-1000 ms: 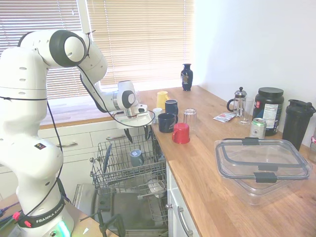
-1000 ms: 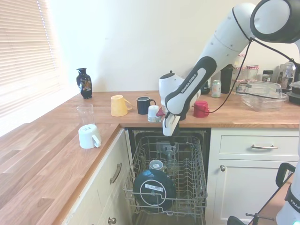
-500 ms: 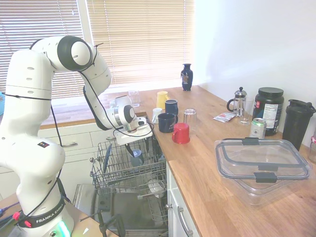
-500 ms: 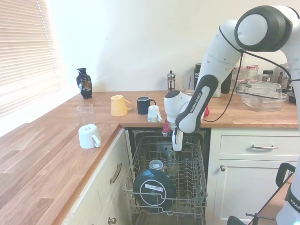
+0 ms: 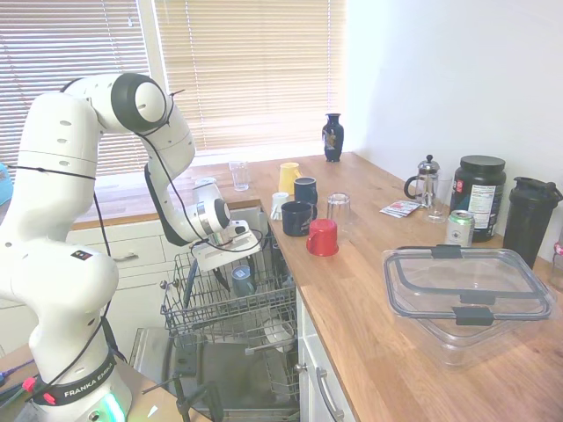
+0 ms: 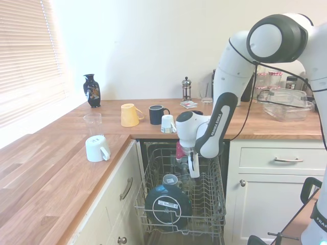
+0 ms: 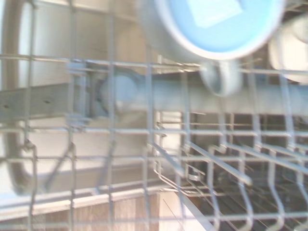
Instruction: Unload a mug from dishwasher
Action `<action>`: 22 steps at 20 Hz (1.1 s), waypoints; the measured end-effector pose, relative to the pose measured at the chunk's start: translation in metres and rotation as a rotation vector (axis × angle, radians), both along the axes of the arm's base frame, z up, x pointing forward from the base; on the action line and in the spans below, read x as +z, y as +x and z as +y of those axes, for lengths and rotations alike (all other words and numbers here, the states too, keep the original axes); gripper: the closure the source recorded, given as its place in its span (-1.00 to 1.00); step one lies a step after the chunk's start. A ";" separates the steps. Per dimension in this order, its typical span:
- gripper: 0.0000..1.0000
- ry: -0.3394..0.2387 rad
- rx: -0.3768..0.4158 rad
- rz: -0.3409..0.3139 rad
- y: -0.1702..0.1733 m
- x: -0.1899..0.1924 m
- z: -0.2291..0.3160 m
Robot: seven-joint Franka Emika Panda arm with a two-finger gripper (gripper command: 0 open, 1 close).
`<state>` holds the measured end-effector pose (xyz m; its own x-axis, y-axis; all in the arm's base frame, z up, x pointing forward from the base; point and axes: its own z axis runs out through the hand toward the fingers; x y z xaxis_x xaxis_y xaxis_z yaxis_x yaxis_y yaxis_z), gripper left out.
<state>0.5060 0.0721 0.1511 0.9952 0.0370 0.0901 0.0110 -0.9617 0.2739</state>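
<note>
- Wooden worktops run round a bright kitchen corner, with slatted blinds over the window and a plain white wall behind.
- Below the worktop the dishwasher stands open, its wire rack pulled out.
- Near the middle of the rack sits the mug, slate blue, seemingly mouth down; in the wrist view its pale blue round base and handle show close by through the wires, blurred.
- From the robot's side the white arm reaches down into the rack, and the gripper hangs just beside the mug, low among the tines.
- Whether its fingers are spread or closed cannot be told from either exterior view; nothing is seen lifted.
- A large dark round lid leans at the near end of the rack in the second exterior view.
- On the counter stand a red mug, two navy mugs, a yellow mug, a dark vase and a clear lidded container.
</note>
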 end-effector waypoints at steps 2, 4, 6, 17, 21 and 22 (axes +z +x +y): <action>-1.00 0.006 -0.004 -0.005 0.005 -0.006 0.002; -1.00 0.014 -0.015 -0.018 0.015 -0.007 0.004; -1.00 0.025 -0.024 -0.029 0.025 -0.008 0.009; -1.00 0.056 -0.007 0.006 0.050 -0.043 0.039; -1.00 0.069 0.003 0.017 0.057 -0.050 0.044; -1.00 0.071 0.005 0.020 0.059 -0.053 0.046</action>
